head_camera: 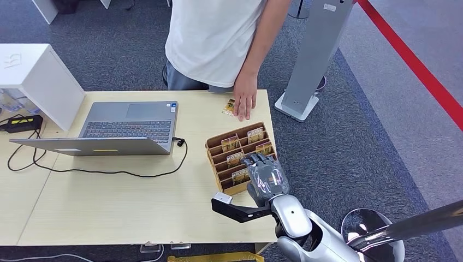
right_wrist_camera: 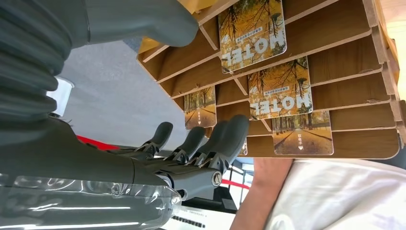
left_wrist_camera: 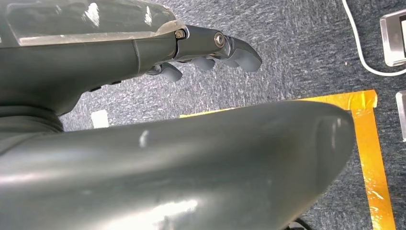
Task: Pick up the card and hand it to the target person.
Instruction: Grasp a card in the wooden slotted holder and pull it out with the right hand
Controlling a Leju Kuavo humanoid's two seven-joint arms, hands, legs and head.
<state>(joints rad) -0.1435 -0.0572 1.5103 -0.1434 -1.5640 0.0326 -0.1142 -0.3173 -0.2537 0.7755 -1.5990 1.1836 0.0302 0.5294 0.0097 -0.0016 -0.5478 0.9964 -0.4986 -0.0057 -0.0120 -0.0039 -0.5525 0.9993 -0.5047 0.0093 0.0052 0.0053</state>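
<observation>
- At the far left of the head view a white box [head_camera: 38, 76] stands on the light wooden table [head_camera: 109, 202], with a black adapter [head_camera: 22, 124] beside it.
- Next comes an open grey laptop [head_camera: 128, 128], its black cable [head_camera: 109, 172] looping across the table top towards the front.
- Right of the laptop sits a wooden card rack [head_camera: 240, 157] with stepped slots; several cards [head_camera: 230, 143] printed with an autumn tree scene stand in them.
- The right robot hand [head_camera: 266, 176] hovers over the front right part of the rack, fingers stretched forward and slightly apart, holding nothing. In the right wrist view the fingertips [right_wrist_camera: 234, 125] lie near the slot edges, though I cannot tell whether they touch a card.
- Beyond the rack, a person in a white shirt [head_camera: 213, 38] stands at the far edge of the table, one hand [head_camera: 244, 101] laid flat on the table top and partly covering one more card [head_camera: 229, 107].
- The left robot hand [left_wrist_camera: 210, 52] shows in the left wrist view over grey carpet [left_wrist_camera: 297, 48] and a strip of yellow tape [left_wrist_camera: 368, 153]; its fingers are stretched out with nothing in them.
- To the right, a grey pillar on a white base [head_camera: 297, 106] stands on the carpet, and a red line [head_camera: 415, 63] runs across the floor.
</observation>
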